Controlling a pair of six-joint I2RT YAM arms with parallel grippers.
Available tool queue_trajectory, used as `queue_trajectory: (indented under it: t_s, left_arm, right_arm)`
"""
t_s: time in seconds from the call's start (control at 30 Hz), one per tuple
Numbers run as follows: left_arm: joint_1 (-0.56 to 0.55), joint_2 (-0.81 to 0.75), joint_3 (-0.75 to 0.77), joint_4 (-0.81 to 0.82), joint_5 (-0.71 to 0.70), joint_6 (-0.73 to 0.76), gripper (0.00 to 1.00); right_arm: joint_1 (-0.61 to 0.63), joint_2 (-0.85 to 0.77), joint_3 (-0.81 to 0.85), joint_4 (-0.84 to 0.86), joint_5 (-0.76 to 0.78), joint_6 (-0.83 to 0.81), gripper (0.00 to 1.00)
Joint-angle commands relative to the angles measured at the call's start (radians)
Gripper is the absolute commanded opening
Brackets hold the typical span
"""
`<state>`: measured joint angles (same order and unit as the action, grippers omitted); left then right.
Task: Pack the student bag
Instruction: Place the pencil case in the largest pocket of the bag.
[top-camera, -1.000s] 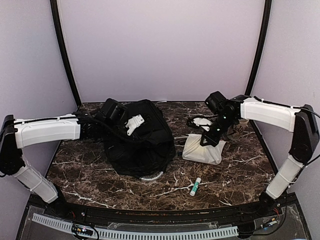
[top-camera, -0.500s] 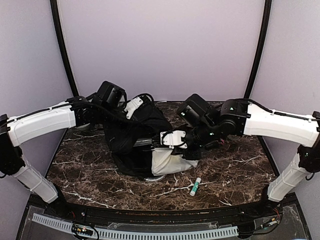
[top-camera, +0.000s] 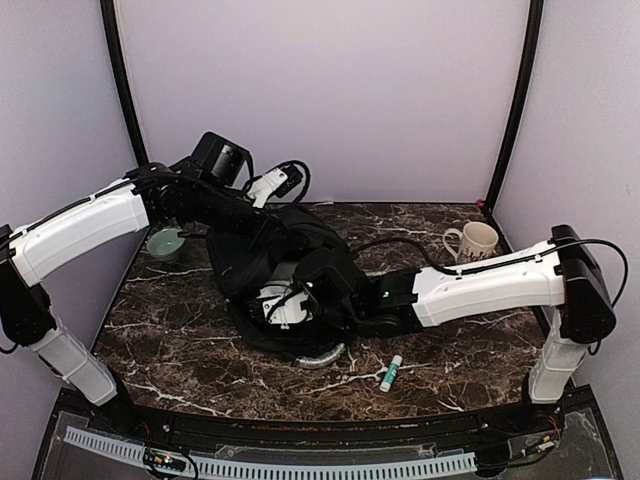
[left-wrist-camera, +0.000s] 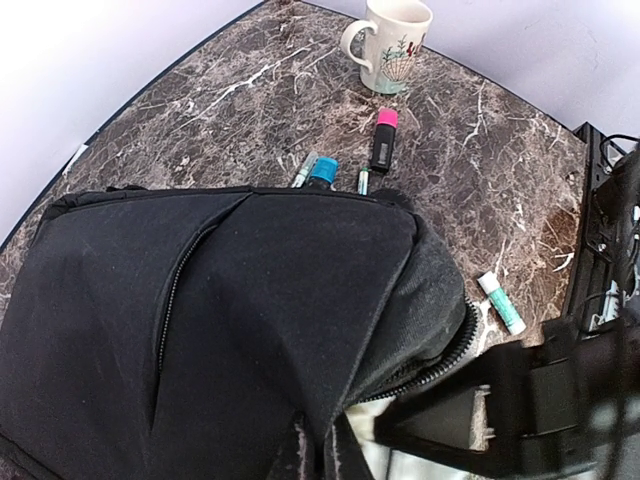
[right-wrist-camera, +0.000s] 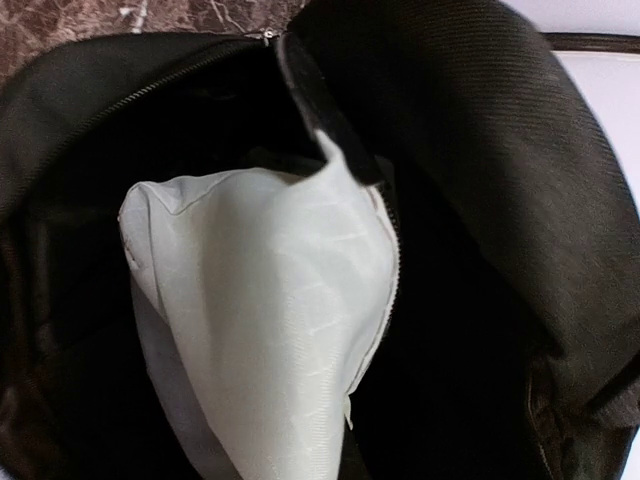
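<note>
Both your claws are clamped: left claw pinches the student bag's top edge, right claw grips a white pouch inside it.

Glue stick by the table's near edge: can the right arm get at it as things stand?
Probably not yet: the right claw is inside the student bag, shut on the white pouch. The glue stick itself lies uncovered beside that arm.
</note>
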<state>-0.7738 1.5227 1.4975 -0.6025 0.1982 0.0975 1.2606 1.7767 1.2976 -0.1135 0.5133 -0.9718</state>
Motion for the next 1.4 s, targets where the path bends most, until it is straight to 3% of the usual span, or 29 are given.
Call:
queue_trajectory:
  t_s: [0.0, 0.4, 0.77, 0.8, 0.9, 0.97, 1.1, 1.37]
  left_arm:
    - [-0.001, -0.022, 0.095, 0.035, 0.087, 0.014, 0.0]
    - [-0.001, -0.012, 0.125, 0.012, 0.162, 0.018, 0.0]
    - [-0.001, -0.011, 0.112, 0.009, 0.188, 0.019, 0.0]
    - [-0.001, -0.012, 0.108, 0.01, 0.182, 0.02, 0.0]
    - [-0.001, -0.012, 0.095, 0.014, 0.158, 0.022, 0.0]
    - [-0.001, -0.011, 0.084, 0.018, 0.145, 0.024, 0.0]
    - [0.002, -0.007, 0.068, 0.025, 0.124, 0.028, 0.0]
    - [0.021, -0.007, 0.016, 0.047, 0.09, 0.039, 0.0]
  right_arm:
    - [-0.011, 0.047, -0.059, 0.525, 0.152, -0.208, 0.0]
    - [-0.112, 0.341, 0.016, 1.26, 0.088, -0.512, 0.0]
    - [-0.206, 0.649, 0.215, 1.264, 0.06, -0.543, 0.0]
    - [-0.207, 0.651, 0.209, 1.252, 0.06, -0.539, 0.05]
    - [-0.203, 0.627, 0.166, 1.201, 0.064, -0.514, 0.43]
    - [-0.198, 0.591, 0.135, 1.149, 0.063, -0.478, 0.61]
    - [-0.181, 0.501, 0.085, 1.037, 0.071, -0.39, 0.72]
    - [-0.106, 0.29, -0.097, 0.916, 0.06, -0.265, 0.77]
